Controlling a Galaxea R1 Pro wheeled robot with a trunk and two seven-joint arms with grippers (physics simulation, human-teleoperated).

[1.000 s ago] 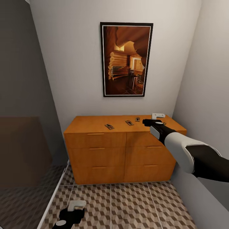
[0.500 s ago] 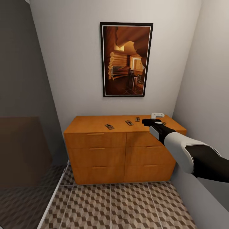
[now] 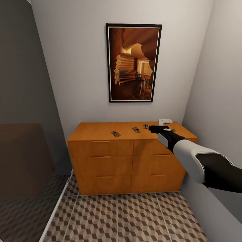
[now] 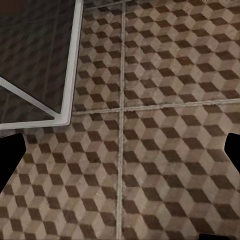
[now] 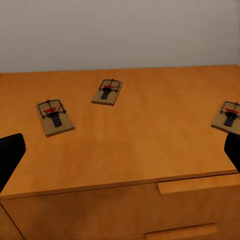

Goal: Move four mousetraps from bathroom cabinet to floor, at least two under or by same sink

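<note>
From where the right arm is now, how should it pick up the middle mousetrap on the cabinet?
Come straight down on the middle mousetrap and pinch its long wooden edges, clear of the wire parts. It lies flat on the cabinet top, so only those thin side edges offer a hold. The right pincer hovers over the top already.

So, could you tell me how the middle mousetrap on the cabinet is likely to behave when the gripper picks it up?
The mousetrap looks like a thin flat board, so probably stiff and light. Lying flush on the cabinet, it may slide rather than tip if nudged. Its raised wire parts could snag a finger of the right gripper.
</note>
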